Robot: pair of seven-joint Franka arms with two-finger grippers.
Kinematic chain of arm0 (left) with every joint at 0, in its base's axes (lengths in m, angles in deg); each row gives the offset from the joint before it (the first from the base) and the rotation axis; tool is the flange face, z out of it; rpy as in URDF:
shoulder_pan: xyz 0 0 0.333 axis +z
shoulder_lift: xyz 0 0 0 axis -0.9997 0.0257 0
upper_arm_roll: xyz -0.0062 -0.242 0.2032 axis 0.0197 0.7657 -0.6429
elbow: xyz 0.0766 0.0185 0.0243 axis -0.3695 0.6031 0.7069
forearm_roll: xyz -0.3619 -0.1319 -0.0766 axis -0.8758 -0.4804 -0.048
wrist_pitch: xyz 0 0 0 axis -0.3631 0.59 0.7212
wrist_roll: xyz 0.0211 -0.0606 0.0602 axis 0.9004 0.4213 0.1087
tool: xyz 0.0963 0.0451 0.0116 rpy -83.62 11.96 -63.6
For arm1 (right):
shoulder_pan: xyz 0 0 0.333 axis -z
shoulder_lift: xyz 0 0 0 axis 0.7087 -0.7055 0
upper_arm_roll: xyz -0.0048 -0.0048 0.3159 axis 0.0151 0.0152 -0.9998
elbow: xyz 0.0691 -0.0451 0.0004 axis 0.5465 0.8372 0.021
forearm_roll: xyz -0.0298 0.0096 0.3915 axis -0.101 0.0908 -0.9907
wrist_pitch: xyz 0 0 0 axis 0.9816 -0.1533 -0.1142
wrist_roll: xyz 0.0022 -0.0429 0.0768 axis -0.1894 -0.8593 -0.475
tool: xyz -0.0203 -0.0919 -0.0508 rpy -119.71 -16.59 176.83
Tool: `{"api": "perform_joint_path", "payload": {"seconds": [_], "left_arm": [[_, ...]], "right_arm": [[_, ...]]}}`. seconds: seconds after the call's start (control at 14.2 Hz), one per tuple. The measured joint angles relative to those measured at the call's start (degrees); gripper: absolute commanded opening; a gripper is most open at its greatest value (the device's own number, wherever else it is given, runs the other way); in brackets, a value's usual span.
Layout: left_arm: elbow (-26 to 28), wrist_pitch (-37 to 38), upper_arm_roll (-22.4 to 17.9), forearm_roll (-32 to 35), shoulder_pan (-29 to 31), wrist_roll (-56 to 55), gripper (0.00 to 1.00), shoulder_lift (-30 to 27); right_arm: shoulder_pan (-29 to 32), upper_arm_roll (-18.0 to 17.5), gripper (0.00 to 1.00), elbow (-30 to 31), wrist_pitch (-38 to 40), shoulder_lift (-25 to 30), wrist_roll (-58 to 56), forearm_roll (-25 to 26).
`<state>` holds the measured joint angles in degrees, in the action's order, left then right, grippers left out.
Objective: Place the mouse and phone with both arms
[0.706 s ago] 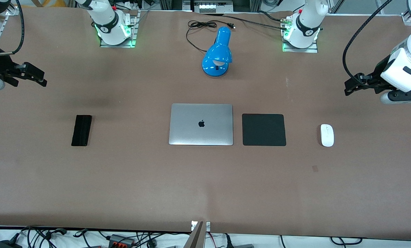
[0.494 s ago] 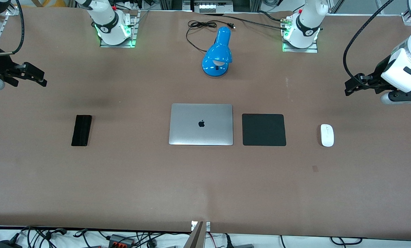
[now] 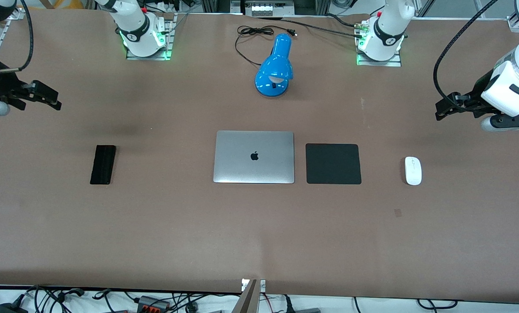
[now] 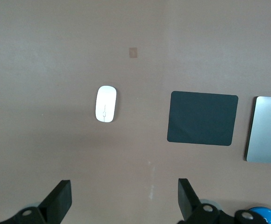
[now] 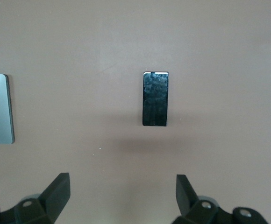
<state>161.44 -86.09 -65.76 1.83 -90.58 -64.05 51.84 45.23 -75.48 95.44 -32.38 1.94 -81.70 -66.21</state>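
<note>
A small white mouse [image 3: 413, 170] [image 4: 105, 103] lies on the brown table toward the left arm's end. The slim black phone [image 3: 102, 164] [image 5: 155, 98] lies flat toward the right arm's end. My left gripper [image 3: 443, 108] [image 4: 125, 200] hangs open and empty high over bare table beside the mouse. Over bare table at its own end, my right gripper [image 3: 50, 98] [image 5: 123, 196] is open too, with nothing between its fingers; the phone shows well ahead of it in the right wrist view.
A closed silver laptop [image 3: 254, 157] lies mid-table, with a square black mouse pad [image 3: 333, 164] beside it toward the mouse. A blue desk lamp [image 3: 275, 67] with its black cord [image 3: 248, 34] stands near the arm bases.
The right gripper has crept slightly lower. The left arm, the mouse and the phone have not moved.
</note>
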Motion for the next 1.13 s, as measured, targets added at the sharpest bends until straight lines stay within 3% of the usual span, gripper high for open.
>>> {"api": "perform_joint_path", "payload": {"seconds": [0.35,0.71,1.13], "left_arm": [[-1.6,2.0,-0.1,0.0,0.2,0.0,1.00,1.7],[-2.5,4.6,-0.1,0.0,0.1,0.0,1.00,3.9],[-2.8,5.6,-0.8,0.0,3.0,0.2,1.00,11.3]], "right_arm": [[0.6,0.1,1.00,0.6,-3.7,-8.0,0.0,0.3],[1.0,0.4,1.00,1.0,-12.5,-17.5,0.0,0.9],[2.4,1.1,1.00,1.0,-21.8,-28.0,0.9,1.9]]}}
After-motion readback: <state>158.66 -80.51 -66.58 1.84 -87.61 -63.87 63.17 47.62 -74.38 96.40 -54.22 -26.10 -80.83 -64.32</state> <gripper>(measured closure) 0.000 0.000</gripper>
